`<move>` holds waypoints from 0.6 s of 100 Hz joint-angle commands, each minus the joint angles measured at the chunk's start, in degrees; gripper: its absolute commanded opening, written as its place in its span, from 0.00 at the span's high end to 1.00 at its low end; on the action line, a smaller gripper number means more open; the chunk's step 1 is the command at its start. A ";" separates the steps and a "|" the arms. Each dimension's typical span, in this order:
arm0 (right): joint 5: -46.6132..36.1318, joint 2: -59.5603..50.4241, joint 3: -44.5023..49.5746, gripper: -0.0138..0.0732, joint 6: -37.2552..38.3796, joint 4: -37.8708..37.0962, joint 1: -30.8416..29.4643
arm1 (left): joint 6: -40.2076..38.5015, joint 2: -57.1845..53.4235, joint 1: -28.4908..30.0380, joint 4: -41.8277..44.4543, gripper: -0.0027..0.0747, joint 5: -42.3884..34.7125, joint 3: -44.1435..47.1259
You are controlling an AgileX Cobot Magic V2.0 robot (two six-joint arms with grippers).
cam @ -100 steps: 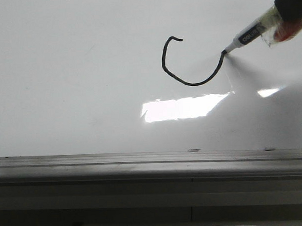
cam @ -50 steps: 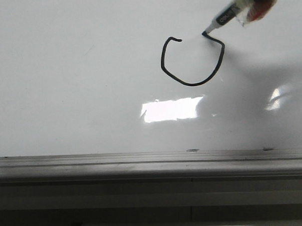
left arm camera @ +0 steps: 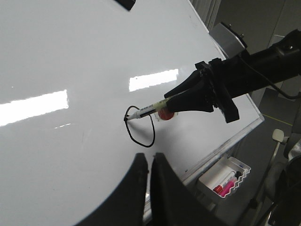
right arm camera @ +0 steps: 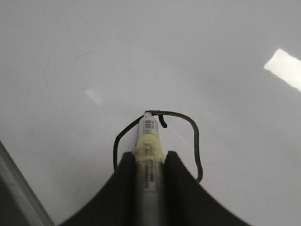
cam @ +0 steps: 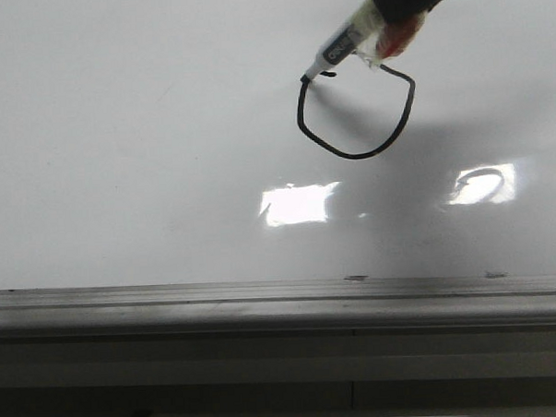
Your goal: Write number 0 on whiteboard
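Pretty much done here, we reckon. The number 0 [cam: 357, 113] sits on the upper right of the whiteboard [cam: 118, 132], loop looking closed. Our right gripper [right arm camera: 149, 165] has its fingers clamped on the marker [cam: 340, 49], tip at the loop's top left. Left gripper [left arm camera: 149, 167] holds nothing, fingers nearly together. Only lifting off remains.

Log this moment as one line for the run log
stage: closing loop | right tool: shut on marker | tip: at start of number 0 | whiteboard: loop nearly joined | left tool: idle, off board
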 commanded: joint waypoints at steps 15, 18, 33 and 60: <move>-1.53 -0.80 -2.64 0.90 0.19 -0.92 0.26 | -0.20 0.87 -0.21 1.02 0.99 -3.62 -1.31; -2.15 -1.40 -3.55 0.90 0.19 -0.81 0.64 | -0.20 0.87 -0.21 1.03 0.99 -3.62 -1.31; -3.08 -5.48 -11.16 0.90 0.19 -0.70 5.77 | -0.20 0.87 -0.21 -0.06 0.98 -3.62 -1.31; 7.22 -7.91 -17.41 0.90 0.19 -0.70 13.11 | 2.47 7.22 -0.21 -4.57 0.33 -9.05 -2.05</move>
